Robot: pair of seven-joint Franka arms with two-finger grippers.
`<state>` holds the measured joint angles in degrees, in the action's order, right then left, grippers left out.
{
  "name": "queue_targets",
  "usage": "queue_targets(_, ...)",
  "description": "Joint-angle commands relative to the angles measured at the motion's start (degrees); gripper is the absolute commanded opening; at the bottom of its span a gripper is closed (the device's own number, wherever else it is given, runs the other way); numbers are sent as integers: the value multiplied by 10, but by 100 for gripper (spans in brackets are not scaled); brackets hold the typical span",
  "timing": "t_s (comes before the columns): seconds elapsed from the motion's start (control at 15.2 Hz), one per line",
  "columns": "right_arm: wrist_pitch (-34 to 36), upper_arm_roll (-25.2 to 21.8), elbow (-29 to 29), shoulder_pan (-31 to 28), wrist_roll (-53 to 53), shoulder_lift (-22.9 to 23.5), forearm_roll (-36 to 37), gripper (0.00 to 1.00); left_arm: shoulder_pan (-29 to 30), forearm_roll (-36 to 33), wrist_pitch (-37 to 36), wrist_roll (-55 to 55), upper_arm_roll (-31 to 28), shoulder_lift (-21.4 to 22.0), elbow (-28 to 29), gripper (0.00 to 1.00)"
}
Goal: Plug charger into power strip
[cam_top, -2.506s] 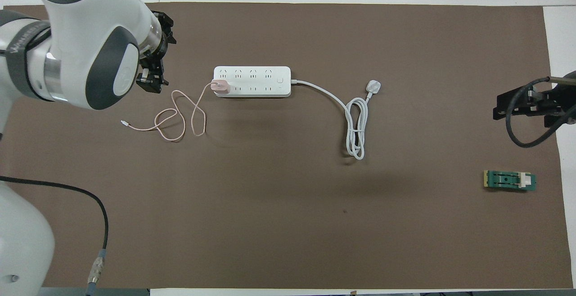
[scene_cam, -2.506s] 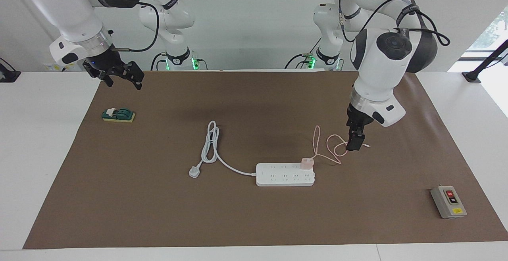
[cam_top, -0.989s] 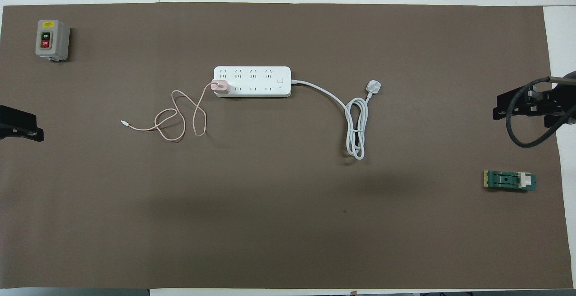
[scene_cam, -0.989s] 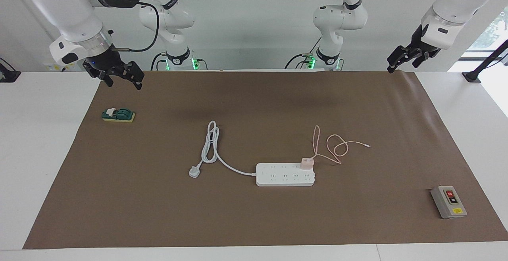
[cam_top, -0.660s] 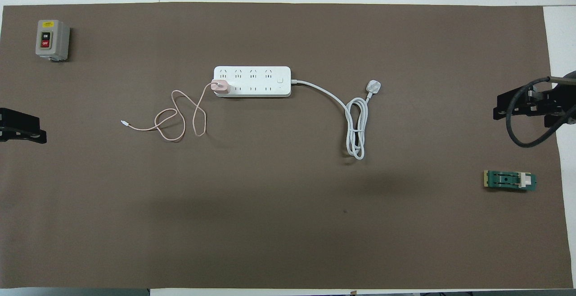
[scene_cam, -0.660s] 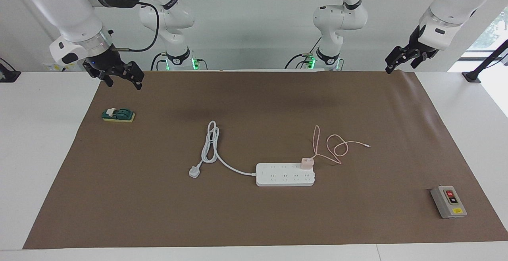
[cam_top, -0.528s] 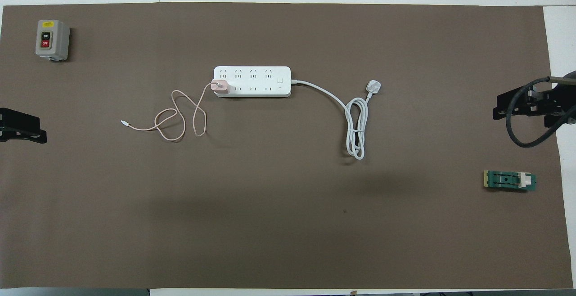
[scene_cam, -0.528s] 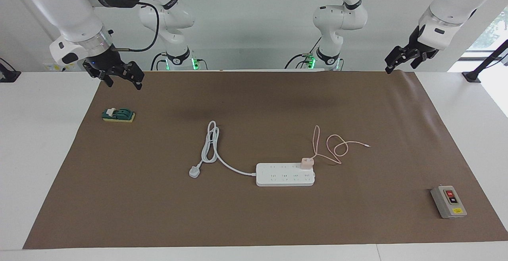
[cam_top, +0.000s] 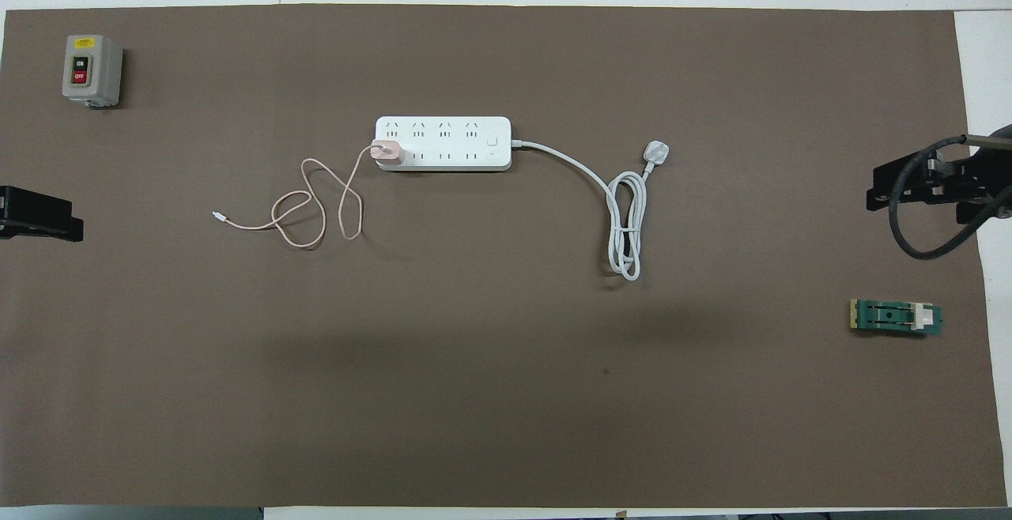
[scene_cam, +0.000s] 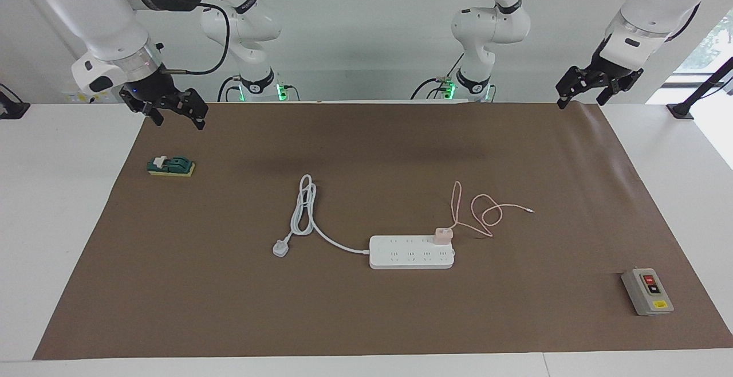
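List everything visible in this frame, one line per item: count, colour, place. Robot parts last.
charger: one, pale pink, sitting on the power strip at its end toward the left arm; thin pink cable looped on the mat.
power strip: one, white, mid-mat.
white plug: one, on the strip's thick cord, lying loose on the mat.
switch box: one, grey with red and black buttons, toward the left arm's end.
green block: one, toward the right arm's end.
mat: one, brown, covering the table.
left gripper: open, raised, waiting.
right gripper: open, raised, waiting.
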<state>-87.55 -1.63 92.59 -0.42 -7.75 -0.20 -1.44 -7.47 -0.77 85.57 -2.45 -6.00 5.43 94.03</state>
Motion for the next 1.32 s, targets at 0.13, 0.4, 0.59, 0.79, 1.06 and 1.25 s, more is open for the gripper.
queue_targets(0.13,11,8,0,-11,9,-6,-9,100,3,6,1,10,0,-8,0,100)
queue_targets(0.4,11,8,0,-11,9,-6,-10,100,40,5,-2,13,25,-10,0,100)
queue_targets(0.59,11,8,0,-11,9,-6,-9,100,61,3,-2,13,42,-14,5,100)
queue_targets(0.79,11,8,0,-11,9,-6,-9,100,59,2,-7,13,43,-31,-12,100)
queue_targets(1.06,11,8,0,-11,9,-6,-9,100,54,2,-12,14,42,-36,-25,100)
queue_targets(1.25,11,8,0,-11,9,-6,-10,100,54,8,-12,24,43,-34,-24,100)
